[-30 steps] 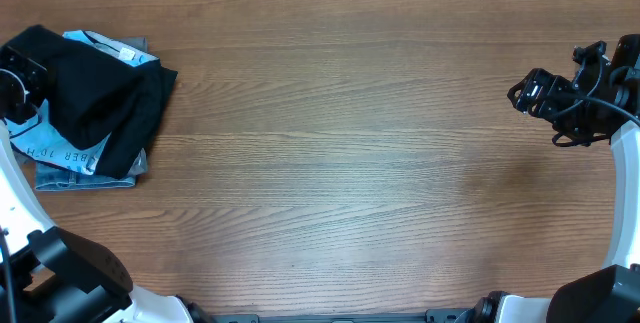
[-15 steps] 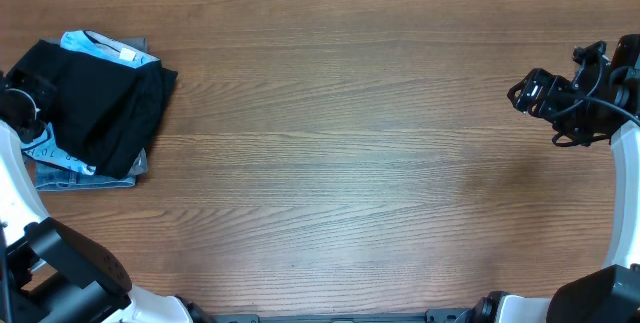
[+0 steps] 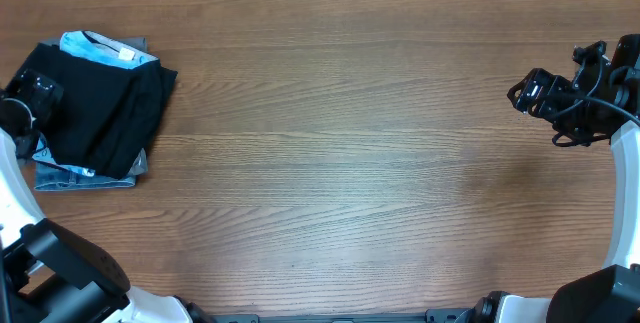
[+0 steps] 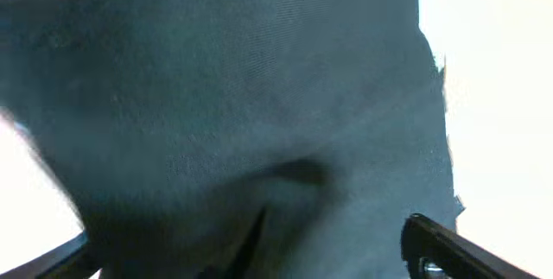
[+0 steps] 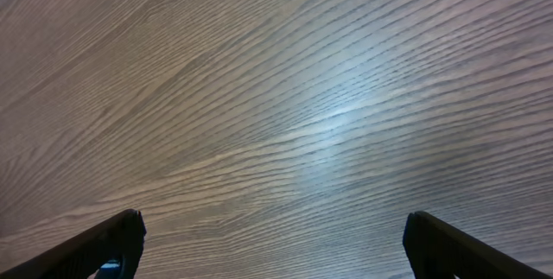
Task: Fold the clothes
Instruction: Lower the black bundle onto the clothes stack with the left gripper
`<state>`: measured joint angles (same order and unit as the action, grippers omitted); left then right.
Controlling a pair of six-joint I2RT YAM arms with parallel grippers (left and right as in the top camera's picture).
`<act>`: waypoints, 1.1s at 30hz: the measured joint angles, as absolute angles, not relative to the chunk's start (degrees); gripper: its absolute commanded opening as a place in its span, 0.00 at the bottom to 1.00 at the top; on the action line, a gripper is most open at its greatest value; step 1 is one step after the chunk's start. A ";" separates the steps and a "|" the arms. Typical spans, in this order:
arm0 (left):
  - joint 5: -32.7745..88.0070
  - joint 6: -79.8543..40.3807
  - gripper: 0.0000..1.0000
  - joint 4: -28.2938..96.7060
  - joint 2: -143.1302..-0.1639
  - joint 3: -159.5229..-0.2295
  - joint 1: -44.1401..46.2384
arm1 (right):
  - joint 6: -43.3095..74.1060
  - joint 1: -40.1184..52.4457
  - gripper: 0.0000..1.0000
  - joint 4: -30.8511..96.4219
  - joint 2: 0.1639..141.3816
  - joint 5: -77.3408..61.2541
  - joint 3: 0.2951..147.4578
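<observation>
Two grippers, jaws wide apart: left gripper (image 4: 246, 249) at black T-shirt (image 3: 105, 103) atop folded pile (image 3: 62, 176), right gripper (image 5: 272, 236) above wooden table (image 3: 350, 163)

Plain black T-shirt (image 3: 100, 108) of thin soft fabric, folded into a rough slanted rectangle, no print showing. Lies at the far left edge of the table (image 3: 350, 143), on top of a light blue garment (image 3: 92, 45) and a grey-blue folded piece (image 3: 95, 179). Close up from the left wrist, loosely rumpled, seemingly with one soft crease, though blurred.
</observation>
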<state>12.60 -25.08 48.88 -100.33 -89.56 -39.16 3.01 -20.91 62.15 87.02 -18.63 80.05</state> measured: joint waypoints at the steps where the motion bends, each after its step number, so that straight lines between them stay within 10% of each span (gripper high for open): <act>1: 12.60 -25.06 0.99 49.43 -100.33 -89.78 -39.35 | 3.01 -20.91 1.00 62.15 87.02 -18.61 80.05; 13: 21.32 -24.73 0.81 52.73 -95.18 -100.57 -39.79 | 3.01 -20.91 1.00 62.15 87.02 -18.63 80.05; 18: 23.46 -23.22 0.04 53.56 -93.41 -101.21 -39.79 | 3.01 -20.91 1.00 62.15 87.02 -18.63 80.05; 33: 24.56 -13.85 0.04 57.93 -110.37 -101.30 -40.47 | 3.01 -20.91 1.00 62.15 87.02 -18.63 80.05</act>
<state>24.56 -13.85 57.93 -110.37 -101.30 -40.47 3.01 -20.91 62.15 87.02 -18.63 80.05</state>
